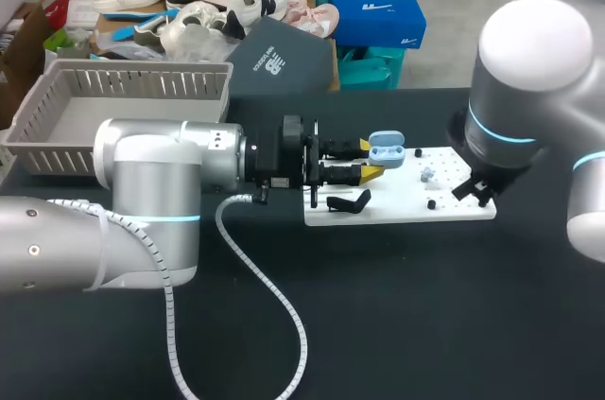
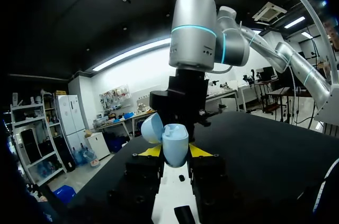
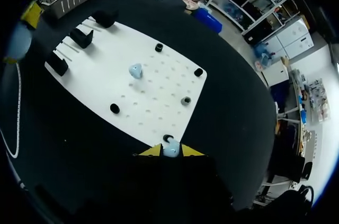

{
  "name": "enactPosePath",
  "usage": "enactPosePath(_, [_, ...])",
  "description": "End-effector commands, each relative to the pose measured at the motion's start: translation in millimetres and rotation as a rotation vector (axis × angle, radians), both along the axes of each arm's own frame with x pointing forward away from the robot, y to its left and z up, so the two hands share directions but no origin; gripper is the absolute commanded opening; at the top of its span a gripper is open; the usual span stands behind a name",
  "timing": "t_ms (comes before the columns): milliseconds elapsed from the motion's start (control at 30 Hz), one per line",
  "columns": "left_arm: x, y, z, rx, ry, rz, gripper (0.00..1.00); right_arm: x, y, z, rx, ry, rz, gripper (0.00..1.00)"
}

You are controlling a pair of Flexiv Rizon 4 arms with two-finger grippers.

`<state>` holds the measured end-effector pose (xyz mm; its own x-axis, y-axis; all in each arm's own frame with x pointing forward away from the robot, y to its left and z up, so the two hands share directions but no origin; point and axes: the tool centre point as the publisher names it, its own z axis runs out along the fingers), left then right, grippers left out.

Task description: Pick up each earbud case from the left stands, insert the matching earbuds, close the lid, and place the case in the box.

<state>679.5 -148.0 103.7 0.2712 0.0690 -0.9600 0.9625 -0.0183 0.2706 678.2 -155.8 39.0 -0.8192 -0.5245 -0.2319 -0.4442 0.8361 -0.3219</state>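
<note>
Early yet: case lifted, earbuds not yet in

My left gripper (image 2: 175, 153) pinches the pale blue earbud case (image 2: 172, 140), lid open, above the white board (image 3: 159, 89). My right gripper (image 3: 170, 151) pinches one earbud (image 3: 170, 152) at the board's edge. A second earbud (image 3: 136, 70) lies on the board. Closing the lid and placing the case in the grey box (image 1: 142, 67) remain. I can see inside the case.

Black table (image 1: 444, 324) — dark matte top fills head view; its edge shows in both wrist views.
</note>
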Motion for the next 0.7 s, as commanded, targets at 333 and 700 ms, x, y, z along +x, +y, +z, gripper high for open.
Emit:
enactPosePath(333, [-1.4,0.0,-0.4,-0.002,-0.002,0.005,0.0,-11.0,1.3,12.9,-0.003,-0.008,0.0,0.0])
enactPosePath(700, [-1.4,0.0,-0.4,-0.002,-0.002,0.005,0.0,-11.0,1.3,12.9,-0.003,-0.008,0.0,0.0])
